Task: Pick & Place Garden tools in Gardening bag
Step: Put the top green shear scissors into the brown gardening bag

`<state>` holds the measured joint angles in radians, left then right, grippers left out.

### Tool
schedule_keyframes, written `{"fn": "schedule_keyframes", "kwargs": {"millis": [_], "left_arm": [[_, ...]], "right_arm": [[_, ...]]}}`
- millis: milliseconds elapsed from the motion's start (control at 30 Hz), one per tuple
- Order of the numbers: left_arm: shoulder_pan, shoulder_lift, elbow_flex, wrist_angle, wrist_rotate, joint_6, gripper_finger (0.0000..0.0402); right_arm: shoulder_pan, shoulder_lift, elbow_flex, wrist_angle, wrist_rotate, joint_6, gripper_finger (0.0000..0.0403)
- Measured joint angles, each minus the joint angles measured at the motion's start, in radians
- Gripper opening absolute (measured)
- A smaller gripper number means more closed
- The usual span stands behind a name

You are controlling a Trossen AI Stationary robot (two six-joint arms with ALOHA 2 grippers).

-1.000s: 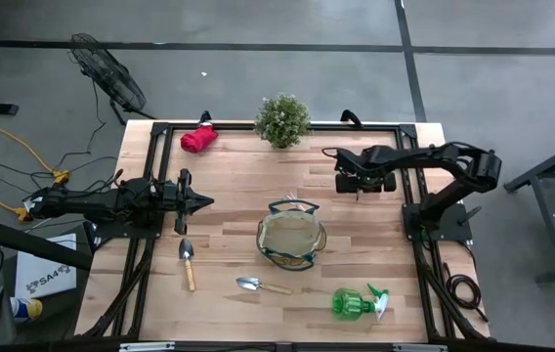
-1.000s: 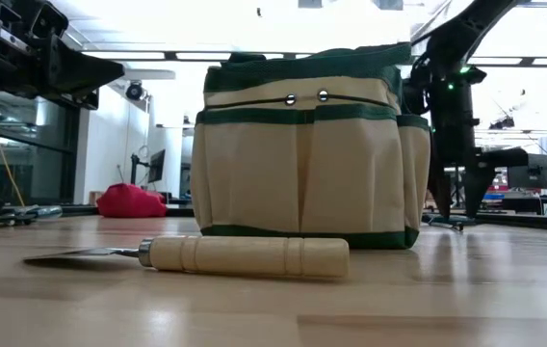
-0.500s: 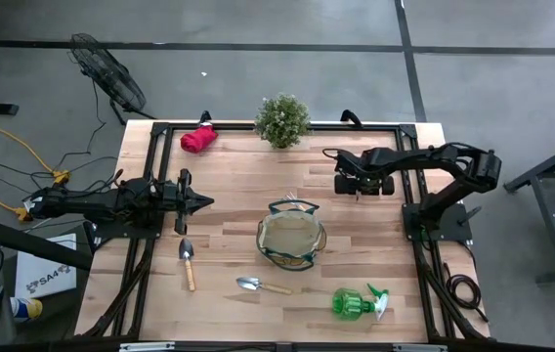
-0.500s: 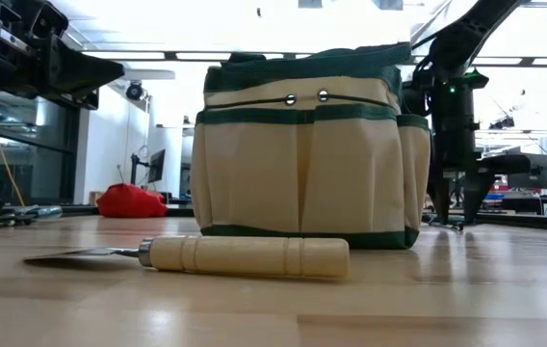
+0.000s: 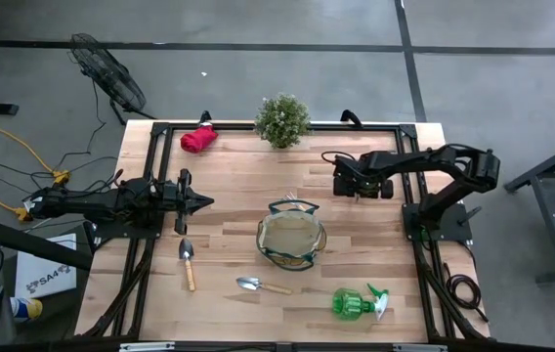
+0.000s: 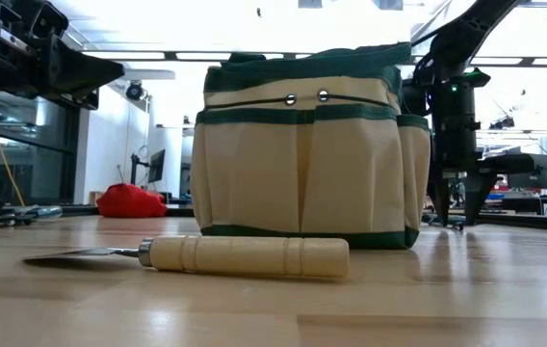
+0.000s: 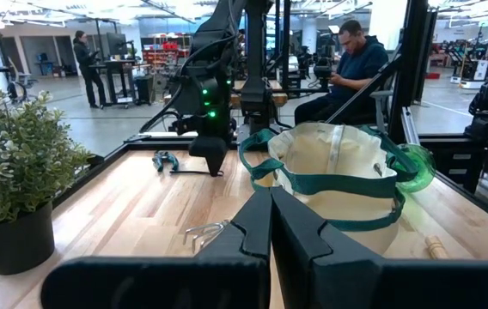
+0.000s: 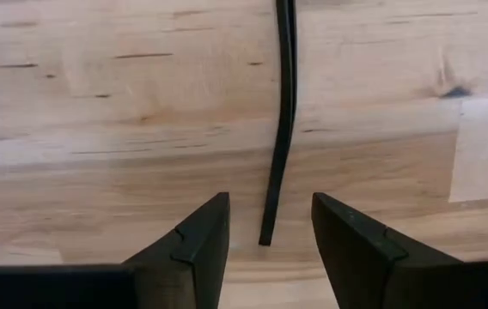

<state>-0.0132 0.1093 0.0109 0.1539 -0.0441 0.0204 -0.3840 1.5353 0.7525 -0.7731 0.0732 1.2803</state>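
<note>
Right pincer (image 8: 263, 249), jaws parted and empty, poised point-down over the wooden surface (image 5: 229, 176) astride a slim dark bar (image 8: 282, 112) of the pruning shears, whose long axis runs toward twelve o'clock from it; left pincer (image 5: 202, 201) closed, idle.

Note the potted plant (image 5: 282, 120) standing upright at the far edge of the wooden table (image 5: 238, 186), near that edge's middle. Beyond the far left corner, a floor fan (image 5: 108, 73) stands on the grey floor. A yellow cable (image 5: 4, 147) runs across the floor off the left edge. In the room beyond, one seated person (image 7: 352, 62) and one standing person (image 7: 82, 53) are visible.
</note>
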Motion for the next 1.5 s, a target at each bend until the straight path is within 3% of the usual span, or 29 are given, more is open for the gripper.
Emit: {"fn": "schedule_keyframes", "kwargs": {"millis": [367, 867, 1200, 1500], "left_arm": [[0.000, 0.000, 0.000, 0.000, 0.000, 0.000, 0.0000], [0.000, 0.000, 0.000, 0.000, 0.000, 0.000, 0.0000], [0.000, 0.000, 0.000, 0.000, 0.000, 0.000, 0.0000], [0.000, 0.000, 0.000, 0.000, 0.000, 0.000, 0.0000]], "right_arm": [[-0.001, 0.038, 0.003, 0.012, -0.027, 0.011, 0.0151], [-0.005, 0.040, 0.002, 0.023, -0.029, 0.006, 0.0010], [0.007, 0.010, -0.004, 0.020, -0.019, -0.037, 0.0005], [0.052, -0.153, -0.004, 0.015, 0.007, -0.047, 0.0004]]}}
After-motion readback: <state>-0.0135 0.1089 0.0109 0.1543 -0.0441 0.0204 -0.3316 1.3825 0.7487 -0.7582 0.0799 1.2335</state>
